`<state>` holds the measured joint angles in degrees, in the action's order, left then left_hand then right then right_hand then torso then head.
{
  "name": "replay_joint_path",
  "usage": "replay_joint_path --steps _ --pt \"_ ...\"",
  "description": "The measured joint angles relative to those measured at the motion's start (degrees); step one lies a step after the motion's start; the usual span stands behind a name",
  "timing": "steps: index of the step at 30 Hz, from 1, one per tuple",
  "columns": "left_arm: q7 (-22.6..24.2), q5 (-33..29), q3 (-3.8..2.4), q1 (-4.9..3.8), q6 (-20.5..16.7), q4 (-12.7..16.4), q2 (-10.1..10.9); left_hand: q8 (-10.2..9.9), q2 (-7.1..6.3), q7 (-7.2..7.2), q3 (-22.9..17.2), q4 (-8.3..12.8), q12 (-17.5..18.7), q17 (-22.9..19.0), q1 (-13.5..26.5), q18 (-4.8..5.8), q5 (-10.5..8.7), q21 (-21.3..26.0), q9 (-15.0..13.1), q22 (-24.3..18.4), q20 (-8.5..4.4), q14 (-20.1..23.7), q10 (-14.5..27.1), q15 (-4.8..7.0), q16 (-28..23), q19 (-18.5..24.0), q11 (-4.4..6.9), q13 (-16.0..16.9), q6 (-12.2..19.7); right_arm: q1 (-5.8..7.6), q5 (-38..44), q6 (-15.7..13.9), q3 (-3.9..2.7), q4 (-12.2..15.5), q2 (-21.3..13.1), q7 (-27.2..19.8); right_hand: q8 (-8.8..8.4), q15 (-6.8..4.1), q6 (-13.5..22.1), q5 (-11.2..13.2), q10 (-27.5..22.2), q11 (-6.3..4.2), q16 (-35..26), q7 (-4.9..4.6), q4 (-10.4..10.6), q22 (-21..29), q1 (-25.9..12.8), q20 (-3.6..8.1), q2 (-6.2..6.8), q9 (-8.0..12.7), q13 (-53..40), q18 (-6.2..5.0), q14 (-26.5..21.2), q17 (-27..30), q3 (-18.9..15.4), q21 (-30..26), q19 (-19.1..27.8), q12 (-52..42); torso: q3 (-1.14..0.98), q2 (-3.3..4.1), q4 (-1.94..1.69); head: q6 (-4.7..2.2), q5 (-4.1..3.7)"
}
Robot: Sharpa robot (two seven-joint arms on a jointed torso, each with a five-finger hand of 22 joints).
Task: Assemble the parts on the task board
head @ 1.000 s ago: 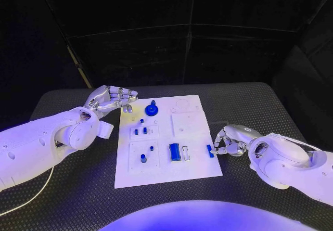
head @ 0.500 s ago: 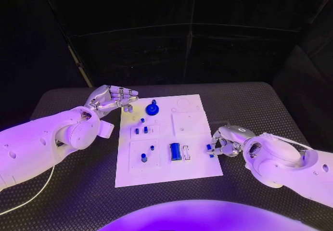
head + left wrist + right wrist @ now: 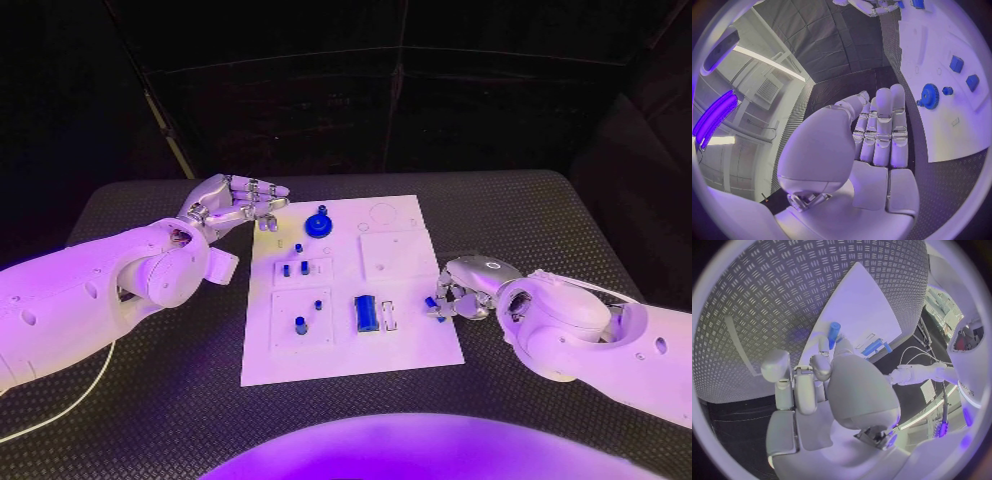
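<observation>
Plainly, the right hand (image 3: 464, 296) pinched a small blue peg (image 3: 433, 303) at the task board's (image 3: 411, 345) right edge. It should have been carried upright and lowered squarely into its socket. The left hand (image 3: 231, 207), fingers curled around nothing, hovered beside the blue gear (image 3: 317, 223).

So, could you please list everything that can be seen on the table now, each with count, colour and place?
Black textured table: one, under everything.
White flat task board: one, at the table's middle.
Blue round gear part: one, on the board's far end.
Small blue peg parts: several, on the board's left half.
Blue rectangular block part: one, on the board's near middle.
Small blue cylinder part: one, at the board's right edge, pinched by the right hand.
Left hand: silver, beside the board's far left corner, holding nothing.
Right hand: silver, at the board's right edge.
</observation>
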<state>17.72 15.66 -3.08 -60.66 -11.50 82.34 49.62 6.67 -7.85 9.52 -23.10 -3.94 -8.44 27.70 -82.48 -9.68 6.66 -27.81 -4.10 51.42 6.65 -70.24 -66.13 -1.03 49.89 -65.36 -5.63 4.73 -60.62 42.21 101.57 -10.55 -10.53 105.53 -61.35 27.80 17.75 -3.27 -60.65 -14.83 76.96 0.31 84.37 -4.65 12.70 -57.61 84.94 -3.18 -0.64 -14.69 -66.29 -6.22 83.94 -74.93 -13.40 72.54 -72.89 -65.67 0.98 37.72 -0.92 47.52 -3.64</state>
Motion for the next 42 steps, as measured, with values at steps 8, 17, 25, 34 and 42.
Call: replay_joint_path --steps 8,17,25,34,42 --pt "-0.05 0.00 0.00 0.00 0.04 0.05 0.13 0.00 0.00 0.00 0.00 0.00 -0.21 0.00 0.00 0.00 0.00 0.00 0.00 0.00 0.00 0.00 0.00 0.00 0.00 0.00 0.00 0.00 0.00 -0.02 3.95 1.71 -0.07 0.20 0.88 -0.04 -0.36 0.01 0.11 1.39 0.00 0.01 -0.23 -0.31 -0.80 0.23 1.49 0.00 -0.45 -0.09 0.12 0.00 0.00 0.00 0.49 -0.22 0.00 0.28 -0.02 -0.03 0.11 0.02 0.04" --pt "-0.11 0.00 0.00 0.00 0.11 0.11 0.14 0.00 0.00 0.00 0.00 0.00 -0.21 0.01 0.00 0.00 0.00 0.00 0.00 0.01 0.00 0.00 0.00 0.00 0.00 0.00 0.00 0.00 0.00 -0.12 6.06 1.94 -0.02 0.63 1.79 0.22 -2.32 0.00 -0.62 -3.21 0.00 0.01 -0.23 0.23 -2.13 -0.46 3.25 0.35 -0.54 -0.03 -0.48 0.00 0.01 0.01 2.30 -0.40 -0.35 0.27 -0.06 -0.03 0.12 -0.01 0.04" --pt "-0.16 0.00 0.00 0.07 0.17 0.12 0.14 0.00 0.00 0.00 0.00 0.00 -0.21 0.01 0.00 0.00 0.00 0.00 0.00 0.01 0.00 0.00 0.00 0.00 -0.20 0.00 0.00 0.00 0.00 -0.55 4.28 -0.17 0.35 1.76 1.49 0.55 -2.73 -0.36 -0.57 -6.21 0.11 -0.09 -0.23 0.24 -2.06 -0.75 3.91 0.53 -0.15 0.16 -0.50 0.00 0.08 0.01 4.79 -0.03 -0.53 0.09 -0.03 -0.02 0.11 0.09 0.09" --pt "-0.24 0.00 0.00 0.11 0.21 0.18 0.16 0.00 0.00 0.00 0.00 0.00 -0.21 -0.04 0.00 0.00 0.00 0.00 0.00 -0.04 0.00 0.00 0.21 0.00 -0.19 0.00 -0.21 -0.03 0.00 -0.85 -7.05 -6.45 0.62 2.65 1.24 0.44 -3.47 -0.36 -0.90 -7.85 0.13 -0.11 0.11 0.17 1.10 -1.34 2.45 0.52 0.79 -0.22 -0.79 0.00 0.08 0.02 5.94 -0.04 -0.53 0.08 -0.02 -0.01 0.04 0.16 0.33" --pt "-0.34 0.00 0.00 0.11 0.22 0.28 0.23 0.00 0.00 0.21 0.16 0.16 -0.20 -0.04 0.00 0.00 0.00 0.00 0.00 -0.03 0.00 0.00 0.21 0.00 -0.19 0.00 -0.21 -0.05 0.22 -0.84 -14.91 -11.54 0.58 3.57 1.31 0.08 -3.47 -0.36 -1.01 -8.51 0.34 -0.31 0.12 0.27 1.38 -1.64 1.36 0.63 1.45 -0.22 -0.81 0.01 0.08 0.02 6.12 0.23 -0.64 -0.16 0.02 -0.01 0.06 0.24 0.47"
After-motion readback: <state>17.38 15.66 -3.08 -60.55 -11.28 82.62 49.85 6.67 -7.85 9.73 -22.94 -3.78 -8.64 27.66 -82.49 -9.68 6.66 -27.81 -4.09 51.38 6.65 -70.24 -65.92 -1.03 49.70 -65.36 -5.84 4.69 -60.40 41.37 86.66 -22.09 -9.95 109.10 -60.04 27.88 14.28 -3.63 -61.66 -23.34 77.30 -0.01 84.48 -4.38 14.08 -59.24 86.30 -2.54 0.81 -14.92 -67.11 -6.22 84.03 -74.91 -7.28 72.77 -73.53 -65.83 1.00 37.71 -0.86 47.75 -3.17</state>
